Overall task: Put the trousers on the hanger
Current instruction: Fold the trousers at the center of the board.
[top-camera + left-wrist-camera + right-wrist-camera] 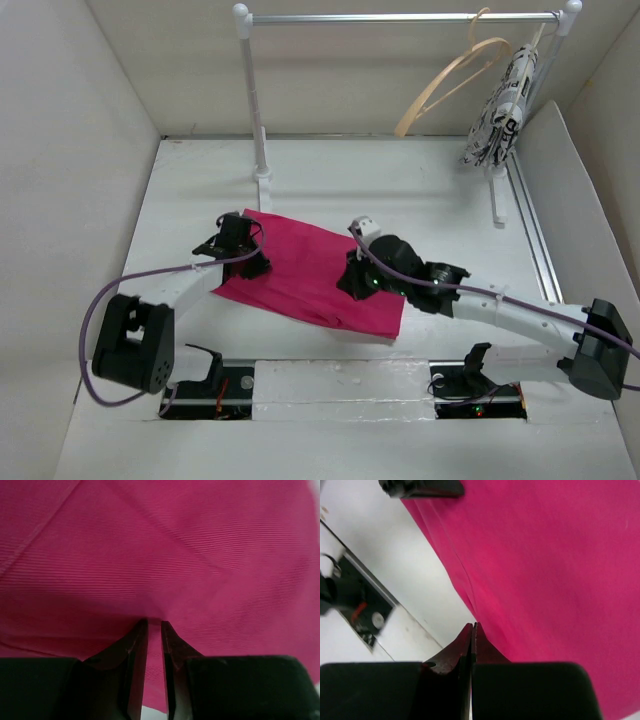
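The magenta trousers [305, 275] lie folded flat on the white table. My left gripper [247, 252] is at their left edge. In the left wrist view the cloth [165, 555] fills the frame, and the left gripper [154, 626] has its jaws nearly together with a thin strip of cloth between them. My right gripper [357, 280] is above the right part of the trousers. In the right wrist view the right gripper [473, 626] has its jaws pressed together at the near edge of the trousers [550, 570]. The tan wooden hanger [447, 85] hangs on the rail at the back right.
A white rail [400, 17] on two posts stands at the back. A black-and-white patterned garment [500, 110] hangs at its right end beside the hanger. White walls enclose the table. A metal track [535, 230] runs along the right side. Base cut-outs [360, 607] lie near the front edge.
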Robot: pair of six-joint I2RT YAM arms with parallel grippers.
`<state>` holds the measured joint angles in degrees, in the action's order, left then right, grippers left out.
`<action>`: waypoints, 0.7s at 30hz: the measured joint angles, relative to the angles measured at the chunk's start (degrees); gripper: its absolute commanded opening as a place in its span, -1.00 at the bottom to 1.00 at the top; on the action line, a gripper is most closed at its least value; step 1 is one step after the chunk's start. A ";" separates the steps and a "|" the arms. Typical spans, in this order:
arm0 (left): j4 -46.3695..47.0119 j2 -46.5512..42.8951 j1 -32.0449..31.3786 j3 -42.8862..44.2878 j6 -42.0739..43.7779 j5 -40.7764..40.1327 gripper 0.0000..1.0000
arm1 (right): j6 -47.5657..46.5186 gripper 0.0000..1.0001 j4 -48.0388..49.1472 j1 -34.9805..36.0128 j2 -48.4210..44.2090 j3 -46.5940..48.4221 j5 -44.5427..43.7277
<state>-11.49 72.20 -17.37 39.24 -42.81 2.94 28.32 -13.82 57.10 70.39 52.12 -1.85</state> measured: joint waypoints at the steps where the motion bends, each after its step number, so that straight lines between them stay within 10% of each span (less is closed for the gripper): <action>1: 0.52 2.64 0.31 -1.40 -0.15 1.46 -0.75 | 0.52 -1.00 0.22 -0.02 -2.16 -3.58 -0.39; 11: 6.82 0.52 20.44 -9.18 -1.62 10.51 -0.76 | 6.25 -1.00 -1.09 -3.78 -7.28 -25.90 2.21; 21: -2.62 -18.71 20.50 -8.26 -2.99 5.44 -0.73 | -9.86 -1.00 -3.61 -19.19 13.73 -5.49 6.58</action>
<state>-14.11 53.49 3.14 30.98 -45.80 8.38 18.46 -17.43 37.91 84.12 46.63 4.73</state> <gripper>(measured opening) 0.129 0.009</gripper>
